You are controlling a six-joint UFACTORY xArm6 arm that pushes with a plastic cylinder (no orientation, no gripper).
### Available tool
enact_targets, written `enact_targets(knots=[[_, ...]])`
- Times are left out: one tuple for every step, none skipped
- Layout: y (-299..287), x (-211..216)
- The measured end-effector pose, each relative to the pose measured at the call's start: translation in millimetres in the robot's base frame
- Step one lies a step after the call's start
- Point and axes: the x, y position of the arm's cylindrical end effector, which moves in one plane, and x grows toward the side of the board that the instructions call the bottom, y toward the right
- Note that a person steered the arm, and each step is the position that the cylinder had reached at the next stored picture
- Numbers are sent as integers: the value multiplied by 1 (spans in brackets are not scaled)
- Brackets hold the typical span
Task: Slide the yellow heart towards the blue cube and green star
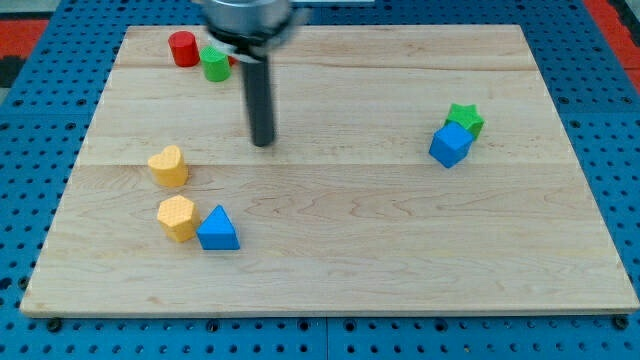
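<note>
Looking down at a pale wooden counter (330, 270) that sits on a blue pegboard base (30, 150), I go across it from the view's left to the view's right.

Lowest on the left side, a yellow block (177, 217) with flat facets, its exact shape hard to make out, touches a blue triangular block (218, 229) just to its right. Above that pair, a little apart, lies the yellow heart (169, 165), on its own in the left part of the counter, about halfway up.

Near the view's top left, a red cylinder (183, 48) stands just beside a green cylinder-like block (214, 63), which is slightly lower and to the right.

Next comes my arm: a blurred dark mount at the view's top, with the straight dark rod coming down from it. My tip (262, 143) is moving low over the wood to the right of the yellow heart and slightly above it, with bare wood between them; it touches no block. This arm has no fingers, so nothing is spread, pressed together or pinched.

Far over on the right side, well apart from the heart, the blue cube (450, 144) sits tilted, with the green star (465, 118) touching it at its upper right.
</note>
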Motion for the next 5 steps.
enact_targets(knots=[[-80,8],[-101,41],[-76,46],[-80,75],[-78,90]])
